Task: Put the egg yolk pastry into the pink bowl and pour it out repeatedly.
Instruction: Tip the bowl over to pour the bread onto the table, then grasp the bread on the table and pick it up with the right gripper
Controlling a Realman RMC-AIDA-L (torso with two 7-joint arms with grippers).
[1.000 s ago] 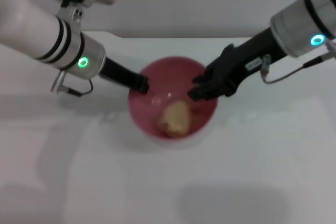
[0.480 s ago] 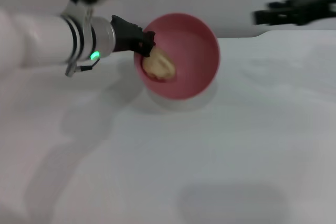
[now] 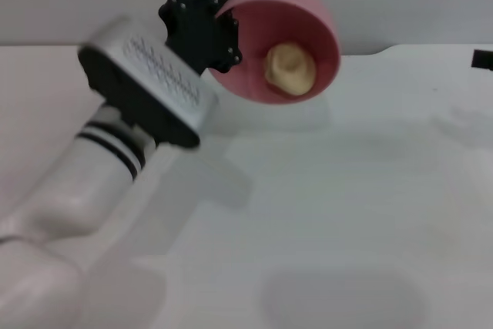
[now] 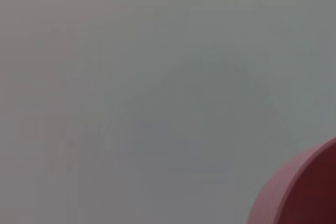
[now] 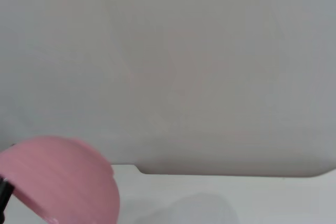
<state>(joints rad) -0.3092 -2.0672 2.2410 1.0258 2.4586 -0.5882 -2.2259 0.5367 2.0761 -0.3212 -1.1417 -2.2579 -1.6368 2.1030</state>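
My left gripper [image 3: 225, 22] is shut on the rim of the pink bowl [image 3: 308, 13] and holds it lifted above the white table, tipped so its opening faces me. The egg yolk pastry [image 3: 290, 68], pale yellow-beige, lies inside against the bowl's lower wall. The bowl's rim shows in the left wrist view [image 4: 299, 187] and its outside in the right wrist view [image 5: 63, 179]. Only a small dark tip of my right gripper [image 3: 484, 58] shows at the right edge of the head view, far from the bowl.
The white table [image 3: 323, 206] lies below the bowl, with a grey wall behind it. The table's far edge with a notch shows in the right wrist view [image 5: 231, 171].
My left arm has lifted the bowl higher and tipped it further toward me. The pastry slid to the bowl's lower side. My right gripper has drawn away to the right edge.
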